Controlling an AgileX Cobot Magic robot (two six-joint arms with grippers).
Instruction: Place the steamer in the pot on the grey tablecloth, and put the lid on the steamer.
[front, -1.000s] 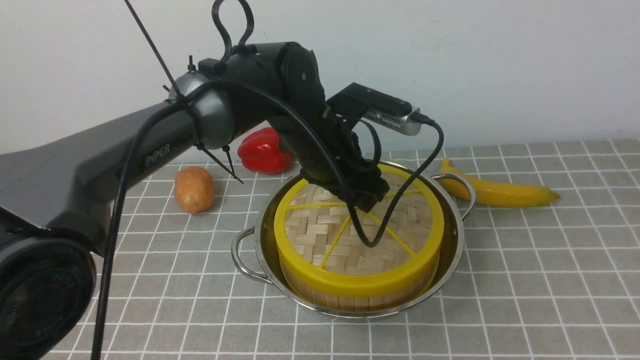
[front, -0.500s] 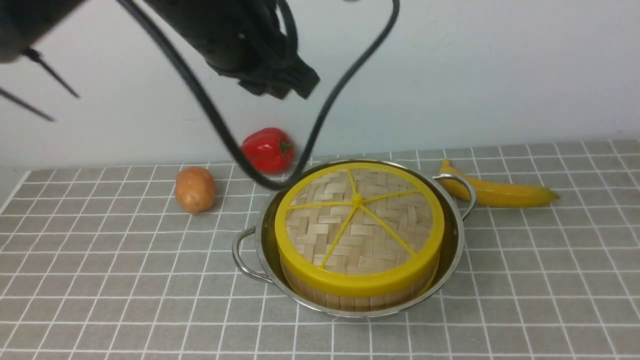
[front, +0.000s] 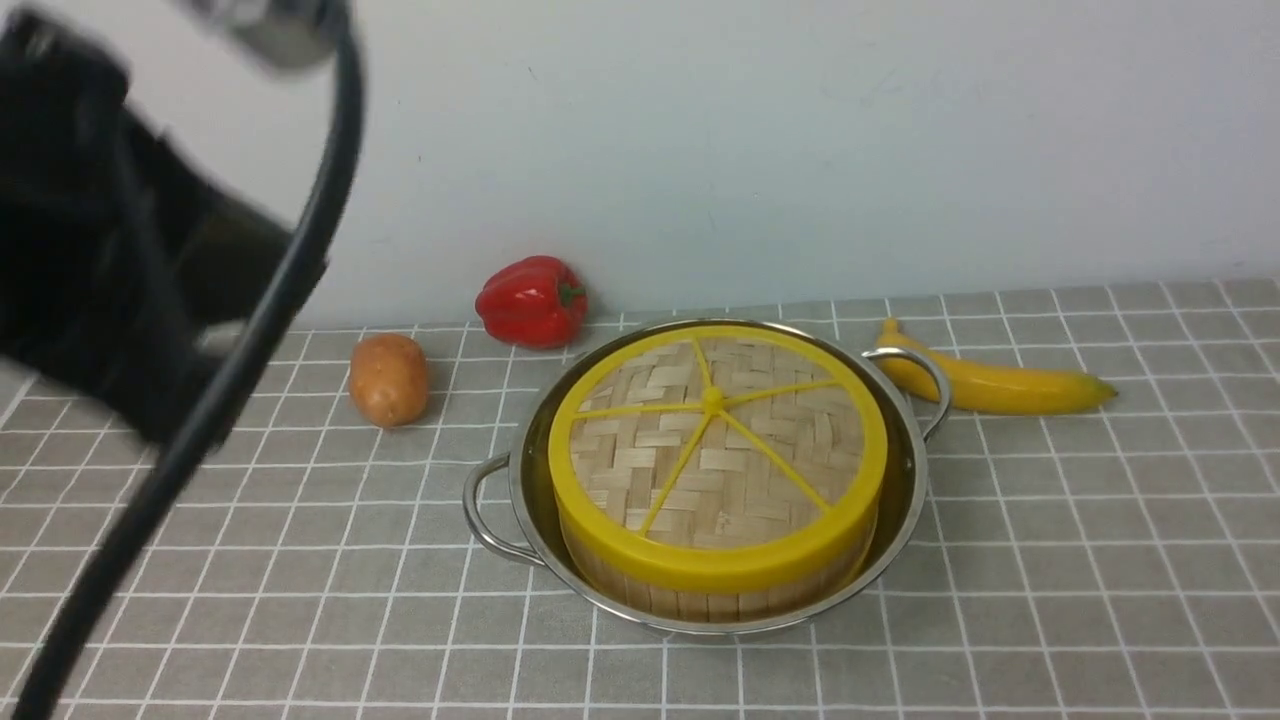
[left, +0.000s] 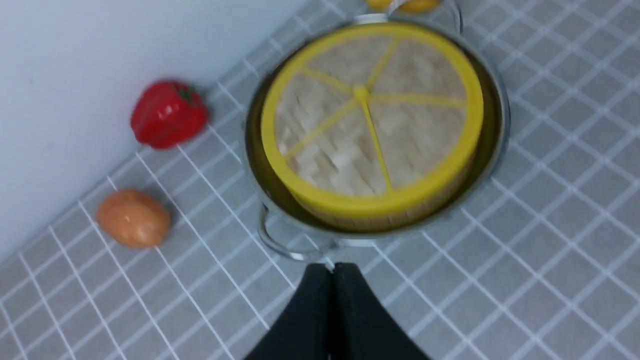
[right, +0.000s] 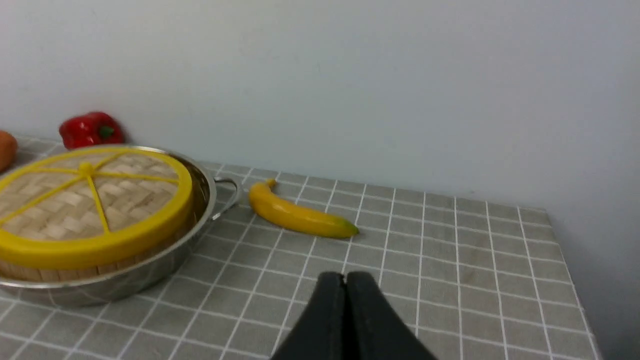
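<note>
While the one lid (front: 715, 445) caps the one steamer (front: 700, 600), hiding its inside, within the single pot (front: 908, 490) on the grey tablecloth (front: 1050, 560), the left gripper (left: 332, 266) and right gripper (right: 345, 276) are both pinched together, empty.

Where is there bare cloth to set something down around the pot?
Bare grey tablecloth: the patch right of the pot, nearer than the banana; the strip along the near edge; and the patch left of the pot, nearer than the potato. Crowded: the back row by the wall, with potato, red bell pepper and banana.
</note>
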